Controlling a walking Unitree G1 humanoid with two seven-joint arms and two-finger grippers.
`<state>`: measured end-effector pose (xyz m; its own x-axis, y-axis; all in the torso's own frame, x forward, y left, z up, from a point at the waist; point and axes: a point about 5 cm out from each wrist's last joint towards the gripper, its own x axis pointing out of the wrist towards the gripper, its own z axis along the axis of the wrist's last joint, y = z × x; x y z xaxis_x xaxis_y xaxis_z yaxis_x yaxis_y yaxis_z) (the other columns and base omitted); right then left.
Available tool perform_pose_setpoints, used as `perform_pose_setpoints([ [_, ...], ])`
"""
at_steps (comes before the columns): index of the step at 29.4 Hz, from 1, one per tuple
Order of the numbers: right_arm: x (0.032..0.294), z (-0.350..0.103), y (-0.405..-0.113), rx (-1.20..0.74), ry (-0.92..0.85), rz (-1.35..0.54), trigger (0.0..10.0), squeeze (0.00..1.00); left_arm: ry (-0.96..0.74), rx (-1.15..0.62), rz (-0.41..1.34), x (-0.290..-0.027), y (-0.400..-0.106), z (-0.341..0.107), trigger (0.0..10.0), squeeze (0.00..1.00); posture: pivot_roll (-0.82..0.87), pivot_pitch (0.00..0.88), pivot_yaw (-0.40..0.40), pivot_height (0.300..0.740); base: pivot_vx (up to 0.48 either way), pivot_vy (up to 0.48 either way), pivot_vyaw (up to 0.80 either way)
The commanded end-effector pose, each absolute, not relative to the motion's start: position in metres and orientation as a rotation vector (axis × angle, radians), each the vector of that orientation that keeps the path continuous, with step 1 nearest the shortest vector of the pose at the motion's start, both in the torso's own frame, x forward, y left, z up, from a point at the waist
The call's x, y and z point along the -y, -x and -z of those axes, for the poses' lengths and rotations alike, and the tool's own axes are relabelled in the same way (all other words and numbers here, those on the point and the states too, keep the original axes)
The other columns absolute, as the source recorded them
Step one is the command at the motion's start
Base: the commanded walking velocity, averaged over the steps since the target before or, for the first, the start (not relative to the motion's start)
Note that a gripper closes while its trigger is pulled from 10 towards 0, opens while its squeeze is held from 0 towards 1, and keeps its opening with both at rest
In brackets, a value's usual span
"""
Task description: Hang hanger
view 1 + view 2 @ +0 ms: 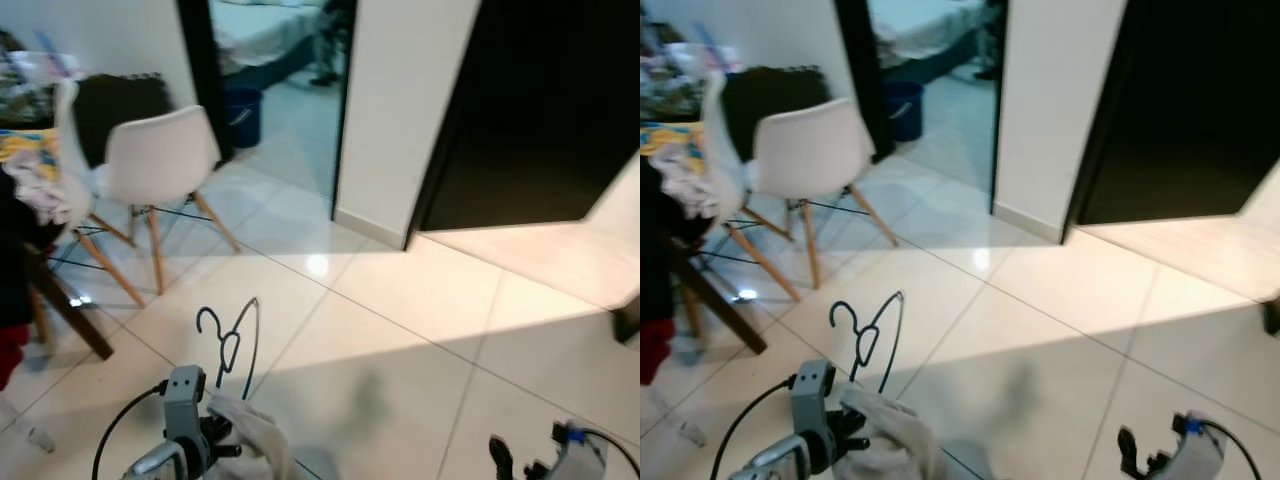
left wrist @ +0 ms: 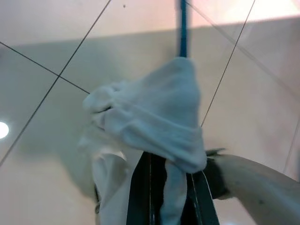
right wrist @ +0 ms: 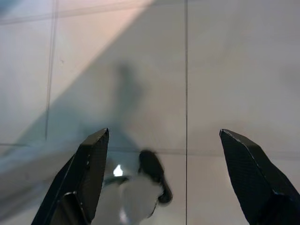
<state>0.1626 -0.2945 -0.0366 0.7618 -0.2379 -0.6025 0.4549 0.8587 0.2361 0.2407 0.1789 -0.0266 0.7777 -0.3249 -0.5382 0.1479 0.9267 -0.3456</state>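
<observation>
Floor: glossy white tiles (image 1: 400,330) with thin dark grout lines are lying across the room, catching a small ceiling-light glare.
Light: a warm sunlit band is falling across the tiles toward the right.
Walls: a white wall pillar (image 1: 400,110) is standing between two openings.
Doorways: a dark doorway (image 1: 530,120) is gaping on the right; another is opening onto a room with a bed (image 1: 265,35) and a blue bin (image 1: 243,115).
Furniture: a white chair (image 1: 155,160) on wooden legs is standing beside a cluttered table (image 1: 25,150).
</observation>
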Motion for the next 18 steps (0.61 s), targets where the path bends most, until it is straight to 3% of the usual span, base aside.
perform_pose_setpoints([
  [1,0.295,0.041,-0.158,-0.618,-0.379,0.384,10.0,0.00,0.296,-0.622,0.268,-0.178,-0.241,0.025,10.0,0.00,-0.03,0.155,0.039,0.740,0.000,0.000,-0.79],
  [18,0.280,0.030,-0.164,-0.589,-0.358,0.326,10.0,0.00,0.288,-0.643,0.306,-0.177,-0.237,0.029,10.0,0.00,-0.04,0.162,0.053,0.740,0.000,0.000,-0.79],
])
